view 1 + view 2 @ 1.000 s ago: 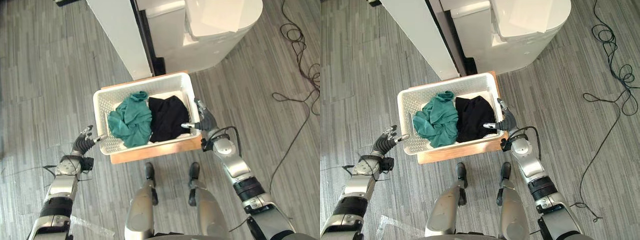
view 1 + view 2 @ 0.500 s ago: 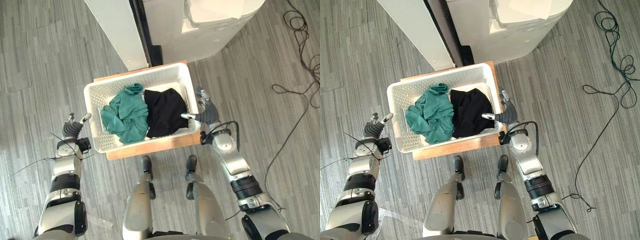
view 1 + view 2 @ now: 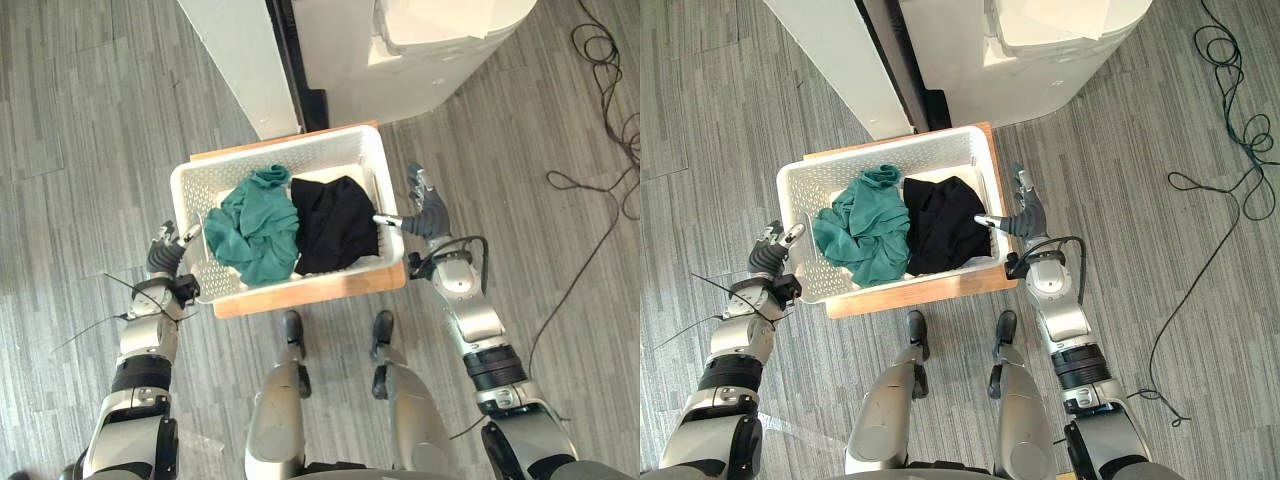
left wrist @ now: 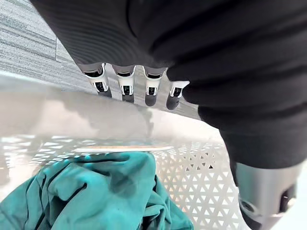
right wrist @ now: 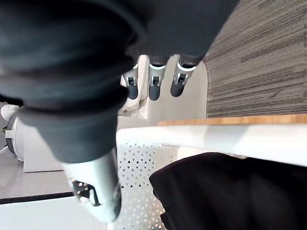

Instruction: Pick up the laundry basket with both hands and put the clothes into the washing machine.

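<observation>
The basket sits on the wooden board, back from its near edge, and with our left hand and right hand merely spread astride its rims, lifting before they close could drop one end and spill the clothes.

Basket on board, centre of floor. In basket: left garment and right garment, side by side, touching. Left hand just beside basket's left wall, right hand just beside right wall. Washing machine behind basket, slightly right. Panel left of machine.
</observation>
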{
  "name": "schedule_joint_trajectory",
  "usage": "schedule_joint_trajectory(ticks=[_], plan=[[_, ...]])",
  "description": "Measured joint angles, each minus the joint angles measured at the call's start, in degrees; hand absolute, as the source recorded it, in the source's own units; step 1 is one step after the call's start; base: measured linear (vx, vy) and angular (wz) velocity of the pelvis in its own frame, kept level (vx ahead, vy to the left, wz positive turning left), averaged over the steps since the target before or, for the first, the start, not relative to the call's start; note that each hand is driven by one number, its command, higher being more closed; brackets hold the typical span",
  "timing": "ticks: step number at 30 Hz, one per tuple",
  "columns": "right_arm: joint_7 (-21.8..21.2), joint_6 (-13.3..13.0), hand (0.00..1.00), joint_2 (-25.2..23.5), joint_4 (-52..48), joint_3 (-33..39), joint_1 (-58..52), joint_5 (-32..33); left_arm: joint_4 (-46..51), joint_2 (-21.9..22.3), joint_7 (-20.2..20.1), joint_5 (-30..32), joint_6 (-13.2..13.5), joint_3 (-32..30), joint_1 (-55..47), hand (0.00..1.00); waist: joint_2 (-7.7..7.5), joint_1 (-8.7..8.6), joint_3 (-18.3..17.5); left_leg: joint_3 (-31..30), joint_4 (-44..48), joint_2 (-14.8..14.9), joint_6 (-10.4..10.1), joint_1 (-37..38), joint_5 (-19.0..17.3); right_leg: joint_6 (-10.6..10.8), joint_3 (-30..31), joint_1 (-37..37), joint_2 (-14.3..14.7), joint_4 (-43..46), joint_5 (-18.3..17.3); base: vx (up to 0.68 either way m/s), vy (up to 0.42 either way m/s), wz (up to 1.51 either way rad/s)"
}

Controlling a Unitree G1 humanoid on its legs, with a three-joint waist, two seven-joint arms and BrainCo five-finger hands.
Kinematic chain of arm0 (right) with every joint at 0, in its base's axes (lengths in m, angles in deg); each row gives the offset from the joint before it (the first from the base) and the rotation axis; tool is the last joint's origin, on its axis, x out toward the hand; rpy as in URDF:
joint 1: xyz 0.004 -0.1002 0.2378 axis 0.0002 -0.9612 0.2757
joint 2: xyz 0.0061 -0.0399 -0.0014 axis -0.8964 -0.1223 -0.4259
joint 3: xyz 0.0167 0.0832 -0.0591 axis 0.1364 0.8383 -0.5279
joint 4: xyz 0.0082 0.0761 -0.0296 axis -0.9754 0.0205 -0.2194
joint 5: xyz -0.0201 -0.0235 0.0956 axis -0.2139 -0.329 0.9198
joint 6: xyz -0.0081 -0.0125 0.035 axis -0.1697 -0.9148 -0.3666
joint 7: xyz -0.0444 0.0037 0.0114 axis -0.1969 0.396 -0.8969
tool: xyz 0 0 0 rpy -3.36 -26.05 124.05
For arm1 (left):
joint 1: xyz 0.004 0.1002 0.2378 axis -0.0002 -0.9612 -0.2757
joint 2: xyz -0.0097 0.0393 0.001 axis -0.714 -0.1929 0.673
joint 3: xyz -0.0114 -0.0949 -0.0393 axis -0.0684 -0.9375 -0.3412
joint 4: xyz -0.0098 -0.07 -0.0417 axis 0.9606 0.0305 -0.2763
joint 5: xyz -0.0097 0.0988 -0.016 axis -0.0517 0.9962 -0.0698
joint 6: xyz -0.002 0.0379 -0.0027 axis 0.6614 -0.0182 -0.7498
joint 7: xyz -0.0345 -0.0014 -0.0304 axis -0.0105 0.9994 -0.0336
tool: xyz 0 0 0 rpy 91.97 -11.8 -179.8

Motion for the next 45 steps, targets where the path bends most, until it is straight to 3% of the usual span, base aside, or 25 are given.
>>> schedule_joint_trajectory(ticks=[6, 19, 31, 39, 45], plan=[[0.99, -0.05, 0.00, -0.08, -2.23, -0.74, 0.30, 1.06, -12.63, 0.06, -0.40, 0.91, -0.55, 0.15, 5.49, 0.00, -0.19, -0.24, 0.11, 1.22, -0.03, 0.16, -0.01, -0.22, -0.01, -0.07, 1.06, -0.86, 0.24, -0.16, 0.37, 0.00, -0.003, -0.08], [1.64, -0.09, 0.00, -0.33, -5.19, -0.77, 7.05, 5.30, -16.34, 0.09, -0.18, 0.78, -0.81, -6.22, 10.97, 0.00, -0.96, -0.31, 0.56, 2.17, 1.54, 1.19, -0.02, -2.34, -0.04, -0.33, 1.91, -2.21, 1.08, -1.38, 2.21, -0.02, -0.013, -0.05], [2.14, 4.59, 0.00, -2.91, 15.35, 2.83, 17.64, 5.28, -12.50, -0.06, -0.02, -1.55, -0.19, 3.96, 13.10, 0.00, -0.94, 0.16, 0.54, -0.84, 0.15, 1.06, -1.44, -3.53, 1.76, -0.47, -1.16, -2.08, 0.88, -1.66, 2.31, 0.00, -0.009, 0.11], [-1.40, 4.75, 0.00, -0.50, 24.88, 5.06, 19.93, 9.55, -6.04, -1.36, -0.71, -1.15, -0.53, 10.52, 11.72, 0.00, -0.86, 1.15, 0.50, -2.12, -2.26, 1.02, -2.32, -3.11, 3.88, -0.65, -2.65, -1.86, 0.93, -1.60, 2.36, -0.02, -0.023, 0.10], [-4.04, 4.81, 0.00, 1.19, 30.66, 4.72, 21.69, 12.95, -6.08, -4.01, -3.05, 1.21, -0.66, 14.25, 11.87, 0.00, -0.88, 1.29, 0.43, -2.47, -3.88, 1.00, -1.66, -3.00, 4.73, -0.79, -3.72, -1.85, 0.92, -1.60, 2.43, -0.02, -0.014, 0.08]])
